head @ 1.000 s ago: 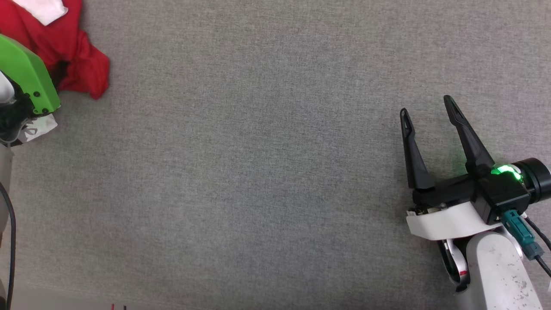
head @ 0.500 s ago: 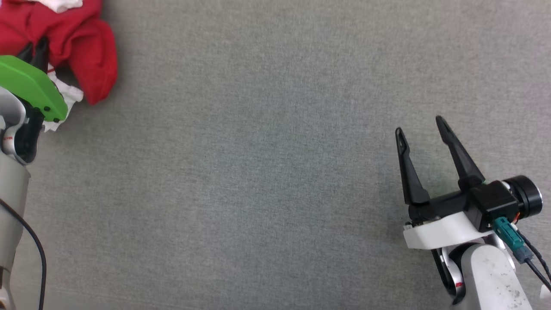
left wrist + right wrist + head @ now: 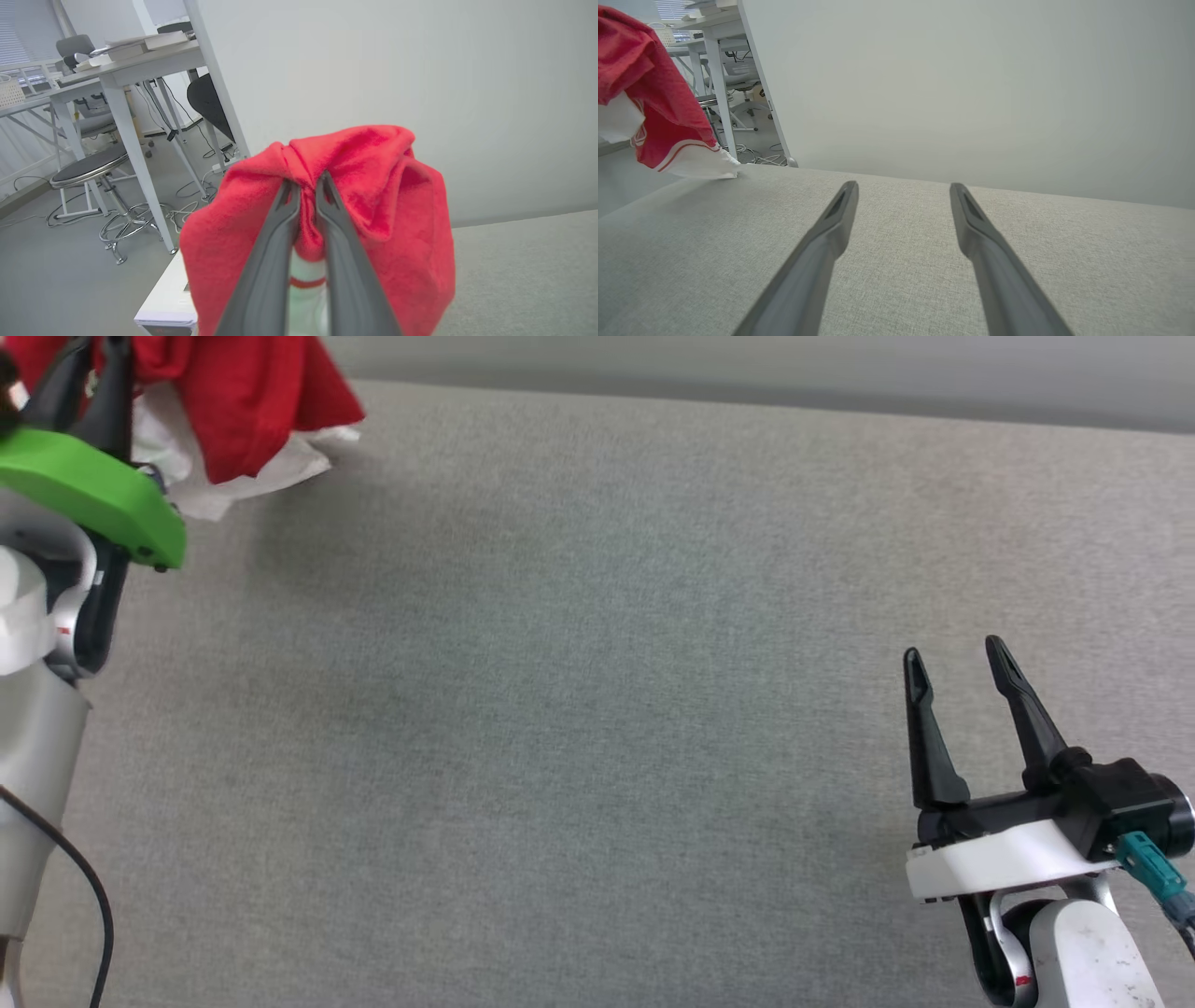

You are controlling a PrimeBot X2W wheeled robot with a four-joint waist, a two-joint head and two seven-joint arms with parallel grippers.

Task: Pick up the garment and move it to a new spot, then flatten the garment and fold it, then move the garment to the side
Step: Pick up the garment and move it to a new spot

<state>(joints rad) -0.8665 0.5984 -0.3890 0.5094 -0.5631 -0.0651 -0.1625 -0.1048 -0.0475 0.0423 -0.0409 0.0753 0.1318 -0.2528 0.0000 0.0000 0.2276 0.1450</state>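
Table (image 3: 597, 709) before me: grey woven fabric top, flat, even in colour, far edge straight against pale wall (image 3: 747, 373). On my far left, near that edge: garment (image 3: 252, 420), bunched red, hanging above top. Its white end with red-striped trim hangs clear of fabric.

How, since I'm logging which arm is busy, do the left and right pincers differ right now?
The left pincer is shut, pinching a bunch of the red garment. The right pincer stands open with nothing between its fingers.
The left pincer is at the far-left corner of the grey surface. The right pincer is at the near right, over bare fabric.
Both have two long dark fingers pointing away from the robot.
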